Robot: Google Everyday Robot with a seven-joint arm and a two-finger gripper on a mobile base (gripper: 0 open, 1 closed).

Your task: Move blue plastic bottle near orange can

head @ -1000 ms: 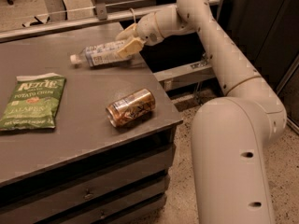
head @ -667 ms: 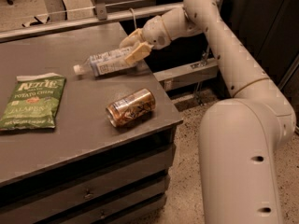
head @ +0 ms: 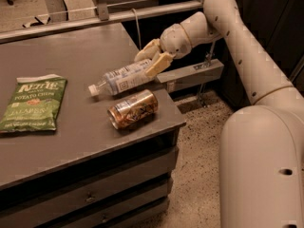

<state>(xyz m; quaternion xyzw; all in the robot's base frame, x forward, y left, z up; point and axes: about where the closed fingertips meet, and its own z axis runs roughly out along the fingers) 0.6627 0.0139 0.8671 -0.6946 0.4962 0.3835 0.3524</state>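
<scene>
The blue plastic bottle (head: 121, 80) is clear with a white cap pointing left and a blue-and-white label. It is held tilted just above the table, right behind the orange can. My gripper (head: 151, 59) is shut on the bottle's right end, above the table's right edge. The orange can (head: 132, 109) lies on its side near the table's front right corner, a short gap below the bottle.
A green chip bag (head: 31, 103) lies flat at the left of the grey table (head: 71, 51). A metal rail (head: 109, 14) runs along the table's far edge. Drawers (head: 95, 194) sit under the table front. My white arm reaches in from the right above the speckled floor.
My gripper has carried the bottle forward and to the right, from the back of the table down to just behind the orange can. The can and chip bag have not moved.
</scene>
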